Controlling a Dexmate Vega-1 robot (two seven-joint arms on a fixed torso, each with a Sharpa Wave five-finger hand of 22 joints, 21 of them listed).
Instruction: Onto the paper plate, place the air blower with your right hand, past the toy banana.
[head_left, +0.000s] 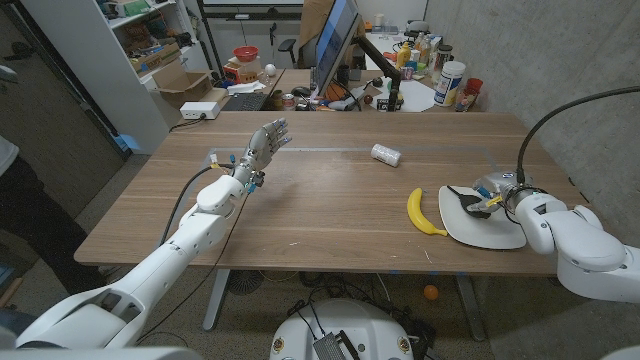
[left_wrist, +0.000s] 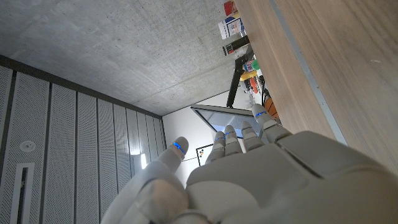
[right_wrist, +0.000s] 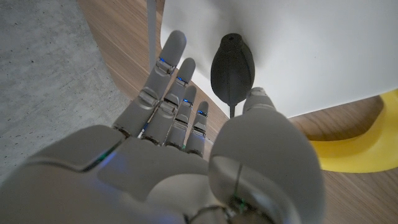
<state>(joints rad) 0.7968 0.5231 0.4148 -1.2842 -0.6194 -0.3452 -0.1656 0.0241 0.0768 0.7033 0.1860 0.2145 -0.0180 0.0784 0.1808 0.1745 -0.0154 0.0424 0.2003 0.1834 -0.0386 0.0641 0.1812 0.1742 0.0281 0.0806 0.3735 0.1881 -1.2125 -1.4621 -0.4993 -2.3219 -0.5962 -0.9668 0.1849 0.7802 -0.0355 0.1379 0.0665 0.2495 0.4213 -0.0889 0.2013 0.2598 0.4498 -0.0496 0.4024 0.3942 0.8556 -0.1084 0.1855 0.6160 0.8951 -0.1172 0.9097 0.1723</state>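
The black air blower lies on the white paper plate near the table's right front. My right hand hovers at the plate's far right side, fingers stretched out beside the blower's bulb and thumb by its thin nozzle, not closed around it. The yellow toy banana lies on the wood just left of the plate. My left hand is raised over the table's left middle with its fingers spread and nothing in them.
A small white can lies on its side at the table's middle back. Monitors, bottles and clutter crowd a desk behind the far edge. A black cable arches over the right corner. A person stands at the left edge.
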